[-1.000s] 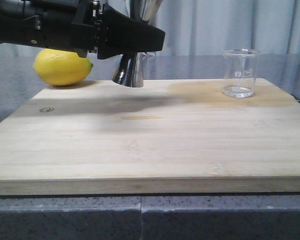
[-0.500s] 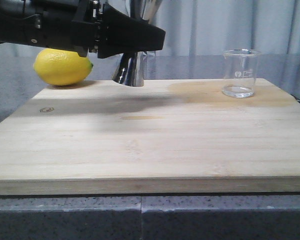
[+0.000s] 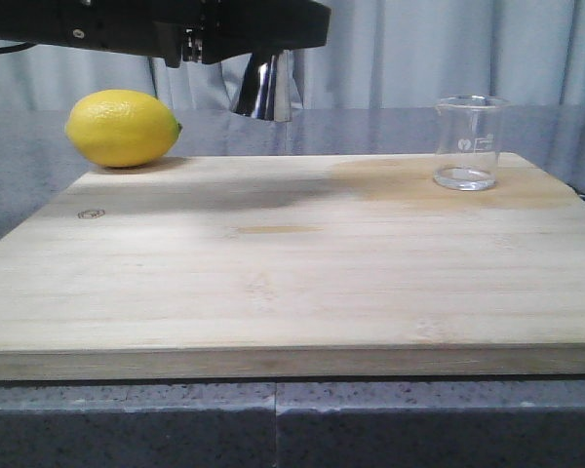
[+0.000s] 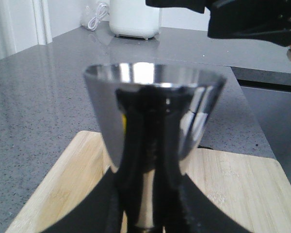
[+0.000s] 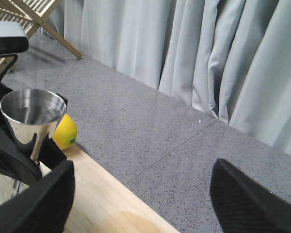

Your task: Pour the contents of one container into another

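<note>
My left gripper clamps the steel jigger, held clear above the cutting board's far edge near the lemon; the beaker stands at the far right corner. Best carried level, tipped only over the rim. Right gripper gapes empty; only its view shows inside the jigger's bowl.

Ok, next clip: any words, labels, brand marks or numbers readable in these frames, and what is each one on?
No text can be read as words in any view.
Glass beaker: a small white printed mark and graduation lines on its wall, too small to read.
Wooden board: a small dark stamp near its far left corner, too blurred to read.
Steel jigger, lemon: no marking visible.
</note>
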{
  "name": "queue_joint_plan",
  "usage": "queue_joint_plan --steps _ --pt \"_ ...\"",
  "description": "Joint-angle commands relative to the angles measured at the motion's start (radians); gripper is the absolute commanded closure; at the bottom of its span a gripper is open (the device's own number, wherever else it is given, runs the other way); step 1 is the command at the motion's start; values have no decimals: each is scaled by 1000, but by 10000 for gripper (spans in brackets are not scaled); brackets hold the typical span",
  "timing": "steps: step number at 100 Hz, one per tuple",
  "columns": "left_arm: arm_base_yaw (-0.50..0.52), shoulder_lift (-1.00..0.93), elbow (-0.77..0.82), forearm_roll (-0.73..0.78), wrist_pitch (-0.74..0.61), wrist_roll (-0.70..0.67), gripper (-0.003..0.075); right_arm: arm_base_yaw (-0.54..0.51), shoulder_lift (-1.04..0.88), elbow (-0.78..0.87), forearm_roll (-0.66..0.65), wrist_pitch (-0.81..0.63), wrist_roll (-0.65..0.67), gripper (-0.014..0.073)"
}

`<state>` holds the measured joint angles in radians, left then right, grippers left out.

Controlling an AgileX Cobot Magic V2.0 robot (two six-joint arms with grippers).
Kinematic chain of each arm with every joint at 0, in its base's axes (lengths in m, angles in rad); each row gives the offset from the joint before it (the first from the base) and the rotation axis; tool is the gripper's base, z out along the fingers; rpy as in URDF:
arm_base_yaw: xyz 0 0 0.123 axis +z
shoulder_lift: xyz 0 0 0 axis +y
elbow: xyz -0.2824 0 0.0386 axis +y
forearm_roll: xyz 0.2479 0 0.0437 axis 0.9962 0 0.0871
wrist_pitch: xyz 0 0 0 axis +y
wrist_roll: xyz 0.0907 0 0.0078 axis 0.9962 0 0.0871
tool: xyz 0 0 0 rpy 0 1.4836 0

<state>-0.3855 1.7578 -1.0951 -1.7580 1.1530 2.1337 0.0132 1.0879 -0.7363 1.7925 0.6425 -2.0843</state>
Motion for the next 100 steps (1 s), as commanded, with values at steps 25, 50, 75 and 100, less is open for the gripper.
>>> queue_joint_plan --steps 25,50,75,100 --pt "1 -39 -32 -92 114 -4 739 -3 -22 -33 64 34 2 71" --pt "1 -40 -38 -92 114 -29 739 -3 -22 -33 64 28 2 71" --pt "1 -74 -80 -92 115 -72 739 -3 -22 -33 64 27 2 71" --pt "1 -116 -97 -92 115 -108 739 -3 -22 -33 64 17 2 72"
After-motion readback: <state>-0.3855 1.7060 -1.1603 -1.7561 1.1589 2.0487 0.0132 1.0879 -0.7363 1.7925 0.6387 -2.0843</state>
